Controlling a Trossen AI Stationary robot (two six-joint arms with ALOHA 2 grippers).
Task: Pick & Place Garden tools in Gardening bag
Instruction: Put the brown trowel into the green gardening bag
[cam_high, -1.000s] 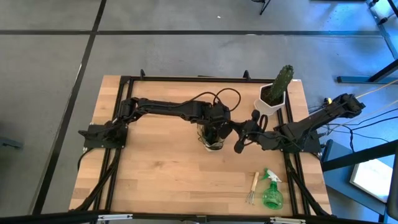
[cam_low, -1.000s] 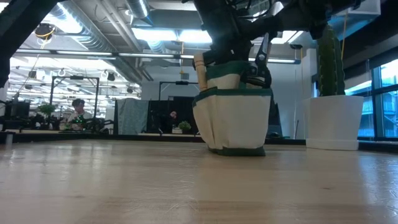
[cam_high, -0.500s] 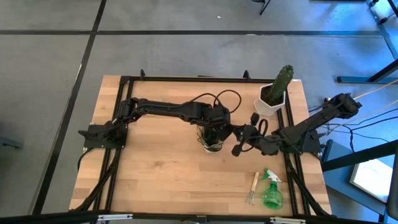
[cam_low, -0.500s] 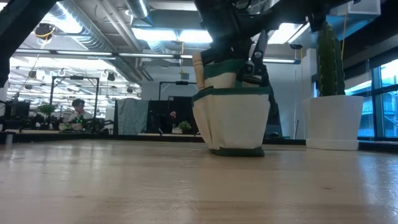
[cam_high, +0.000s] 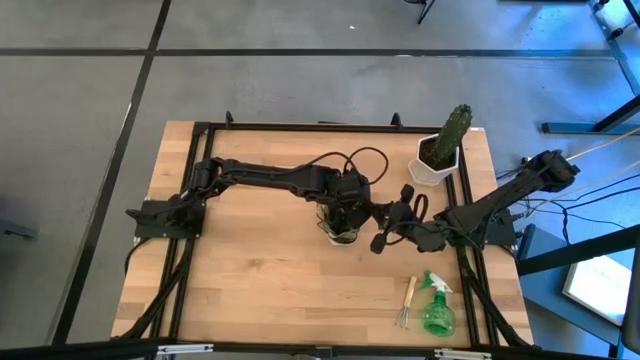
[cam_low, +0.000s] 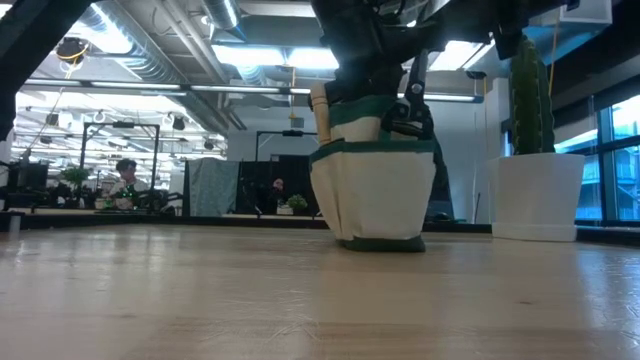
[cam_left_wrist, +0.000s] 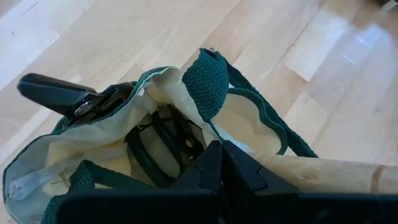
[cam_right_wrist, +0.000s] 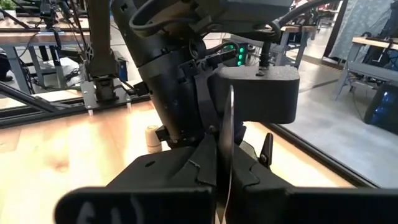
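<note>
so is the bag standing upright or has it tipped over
Upright. In the low view the gardening bag sits flat on the table, and the left wrist view shows its mouth held open, with a wooden handle sticking up.

We count one gardening bag (cam_high: 340, 224) at frame centre, one hand fork (cam_high: 406, 301) and one spray bottle (cam_high: 436, 307) lower right, one pair of shears (cam_high: 398, 217) in the bag, one wooden handle (cam_low: 321, 116) sticking out of it, one cactus (cam_high: 453, 134) in one white pot (cam_high: 428, 169) upper right, two arms.
</note>
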